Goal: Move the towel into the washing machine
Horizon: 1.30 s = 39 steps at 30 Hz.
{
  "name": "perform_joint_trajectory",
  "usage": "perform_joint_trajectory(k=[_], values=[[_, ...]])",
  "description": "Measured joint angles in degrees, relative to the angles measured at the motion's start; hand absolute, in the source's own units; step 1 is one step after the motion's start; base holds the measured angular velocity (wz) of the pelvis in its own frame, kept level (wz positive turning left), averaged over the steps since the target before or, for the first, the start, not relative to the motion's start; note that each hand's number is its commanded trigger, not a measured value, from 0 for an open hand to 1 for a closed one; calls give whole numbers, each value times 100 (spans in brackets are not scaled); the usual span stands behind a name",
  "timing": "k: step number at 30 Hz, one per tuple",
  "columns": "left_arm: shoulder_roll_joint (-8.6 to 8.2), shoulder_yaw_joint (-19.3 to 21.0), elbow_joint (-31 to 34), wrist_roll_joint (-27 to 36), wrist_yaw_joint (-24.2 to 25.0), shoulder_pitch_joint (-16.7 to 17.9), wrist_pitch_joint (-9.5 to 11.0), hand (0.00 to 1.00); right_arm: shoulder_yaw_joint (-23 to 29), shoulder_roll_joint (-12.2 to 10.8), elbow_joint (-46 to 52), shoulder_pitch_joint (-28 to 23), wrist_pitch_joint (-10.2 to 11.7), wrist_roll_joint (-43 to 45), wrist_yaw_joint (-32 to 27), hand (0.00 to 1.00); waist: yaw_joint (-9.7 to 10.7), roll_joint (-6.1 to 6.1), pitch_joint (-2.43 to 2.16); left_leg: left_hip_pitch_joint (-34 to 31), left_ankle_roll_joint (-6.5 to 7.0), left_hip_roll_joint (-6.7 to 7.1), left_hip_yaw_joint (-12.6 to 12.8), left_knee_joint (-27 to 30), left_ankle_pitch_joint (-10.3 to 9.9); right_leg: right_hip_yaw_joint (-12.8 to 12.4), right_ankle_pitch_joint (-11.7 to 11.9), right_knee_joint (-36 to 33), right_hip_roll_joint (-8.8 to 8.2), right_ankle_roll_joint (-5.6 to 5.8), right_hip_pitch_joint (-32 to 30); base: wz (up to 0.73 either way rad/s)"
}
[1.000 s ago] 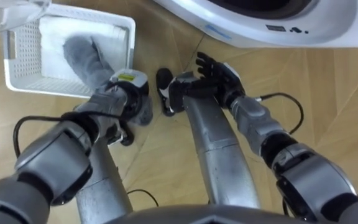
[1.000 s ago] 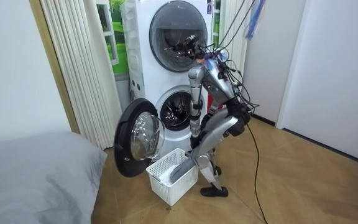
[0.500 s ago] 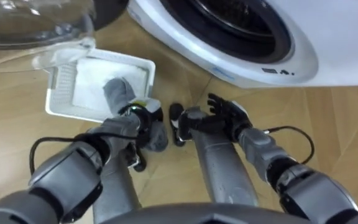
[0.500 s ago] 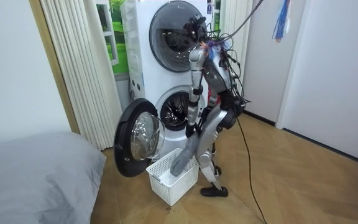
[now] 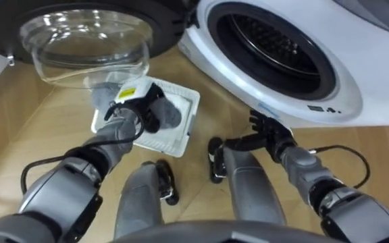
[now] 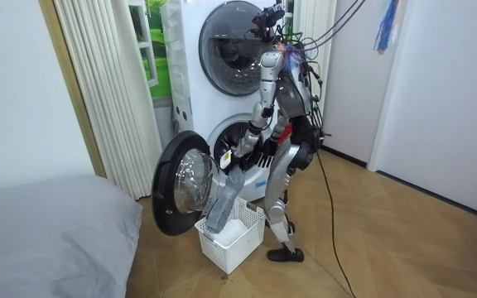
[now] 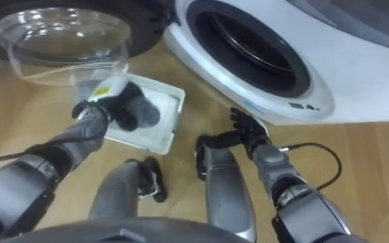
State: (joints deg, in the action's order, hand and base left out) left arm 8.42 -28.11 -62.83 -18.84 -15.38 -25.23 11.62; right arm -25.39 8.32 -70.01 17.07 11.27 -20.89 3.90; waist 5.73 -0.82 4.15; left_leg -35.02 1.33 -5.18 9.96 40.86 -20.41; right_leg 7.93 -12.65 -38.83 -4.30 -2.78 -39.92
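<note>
One soft, light grey towel (image 6: 219, 203) hangs limp; left hand (image 5: 146, 108) clenched round its top end; right hand (image 5: 267, 131) loosely spread, lower centre.

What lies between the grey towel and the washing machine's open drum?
In the left eye view, only the basket's rim and a strip of wooden floor separate towel from drum.

One grey towel (image 5: 170, 116). One white basket (image 6: 232, 247). Two stacked front-loading machines: one upper machine (image 6: 237, 37), one lower washing machine (image 5: 296, 88). One round glass door (image 5: 86, 42), open. One grey bed (image 6: 48, 232). One pleated white curtain (image 6: 98, 91).
</note>
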Motion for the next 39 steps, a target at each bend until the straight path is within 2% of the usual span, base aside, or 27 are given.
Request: perform_joint_trajectory(k=[1, 3, 4, 6, 7, 9, 13, 15, 17, 18, 24, 28, 31, 39], values=[[-7, 22, 68, 218, 67, 18, 14, 100, 10, -2, 56, -14, 0, 87, -9, 0, -30, 0, -1, 6, 2, -3, 0, -25, 15, 1, 5, 15, -7, 5, 6, 6], [-20, 113, 382, 1191, 482, 159, 28, 100, 35, -8, 228, -29, 5, 458, 8, 0, -111, 0, -1, 7, 5, 4, 0, -33, 22, 13, 7, 16, -38, 4, 4, 0], [-27, 95, 420, 1430, 616, 174, 28, 100, 33, -9, 255, -24, 0, 548, 11, 0, -125, 1, -2, 7, 6, 9, -1, -37, 23, 20, 7, 18, -46, 4, 6, 7], [-39, 91, 538, 2428, 1225, 322, 28, 100, 86, -14, 407, -20, 17, 826, 70, 0, -110, 13, -15, 18, 28, 96, 5, -156, 92, 20, 13, 24, -104, 18, 8, 11], [-44, 89, 554, 2626, 1376, 357, 28, 100, 106, -14, 416, -21, 24, 842, 73, 0, -108, 13, -17, 19, 34, 96, 15, -174, 106, 25, 15, 32, -118, 23, 9, 11], [-65, -24, 563, 3478, 1936, 468, 23, 100, 165, -18, 410, -22, 16, 926, 61, 0, -119, 20, -22, 15, 53, 127, 11, -194, 124, 70, 16, 35, -160, 24, 11, 11], [-124, -35, 664, 4305, 2607, 631, -45, 100, 181, -67, 410, -35, -15, 1002, 87, 0, -109, 61, -52, 14, 63, 166, 0, -200, 148, 60, 16, 41, -171, 38, 6, 2], [-151, -56, 757, 4699, 2910, 649, -71, 100, 174, -143, 411, -63, -18, 1001, 142, 0, -98, 61, -121, 14, 55, 156, -58, -196, 163, 76, 46, 90, -160, 50, 42, 0], [-169, -80, 783, 4976, 3172, 646, -74, 100, 181, -148, 412, -91, -18, 1003, 206, 0, -94, 23, -155, 82, 50, 144, -76, -236, 189, 121, 102, 202, -141, 50, 162, 2], [-178, -82, 817, 5062, 3330, 648, -80, 100, 197, -145, 414, -104, -18, 1011, 234, 0, -98, 8, -174, 134, 54, 135, -84, -268, 199, 141, 137, 267, -114, 52, 233, 0], [-190, -62, 1010, 5335, 3852, 650, -129, 100, 206, -126, 577, -173, -17, 1064, 262, 0, -121, 1, -178, 291, 58, 86, -87, -468, 304, 163, 363, 656, 9, 57, 472, -3], [-192, -61, 1059, 5357, 3966, 652, -138, 100, 207, -132, 578, -180, -17, 1054, 297, 0, -143, -11, -171, 262, 53, 56, -92, -481, 314, 164, 419, 752, 53, 56, 482, -1], [-174, -61, 1292, 5358, 3969, 640, -160, 100, 202, -136, 575, -178, -17, 1045, 311, 0, -171, -50, -158, 188, 56, -6, -70, -503, 320, 165, 478, 828, 86, 53, 436, -6], [-126, -98, 2006, 5313, 3963, 613, -163, 100, 185, -139, 583, -218, -10, 823, 346, 0, -160, -95, -149, 33, 55, -13, -97, -423, 322, 226, 474, 816, 90, 41, 344, 2]])
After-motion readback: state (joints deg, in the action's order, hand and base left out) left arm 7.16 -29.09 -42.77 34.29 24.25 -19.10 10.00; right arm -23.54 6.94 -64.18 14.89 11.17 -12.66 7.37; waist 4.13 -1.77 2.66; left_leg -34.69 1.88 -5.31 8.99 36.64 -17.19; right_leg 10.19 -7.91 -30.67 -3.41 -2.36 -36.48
